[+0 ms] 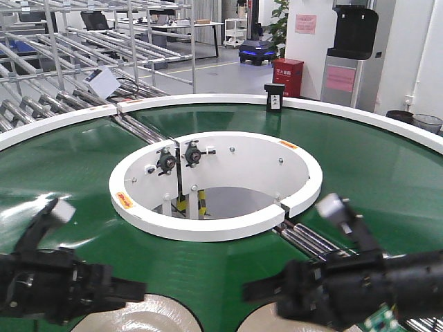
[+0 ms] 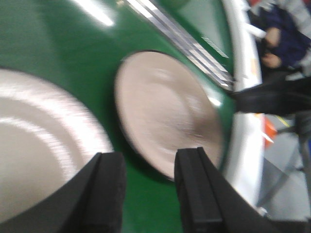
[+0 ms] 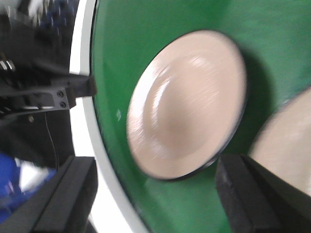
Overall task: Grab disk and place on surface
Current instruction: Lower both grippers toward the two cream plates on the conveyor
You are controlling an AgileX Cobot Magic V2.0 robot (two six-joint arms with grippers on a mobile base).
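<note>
Seemingly flat on the green belt (image 1: 360,166), 2 beige disks, the left disk (image 1: 149,315) and the right disk (image 1: 259,321), are cut off by the front view's bottom edge and smeared in both wrist views. The left gripper (image 2: 150,191) hovers moderately parted, the right gripper (image 3: 160,194) wide, both empty; the belt's white outer rim (image 3: 97,141) runs close beside them.

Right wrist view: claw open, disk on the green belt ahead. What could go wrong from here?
1. Both wrist views are blurred, so something is likely moving; the right claw may miss the rim of the disk.
2. A second disk lies close by; the claw could clip it.
</note>
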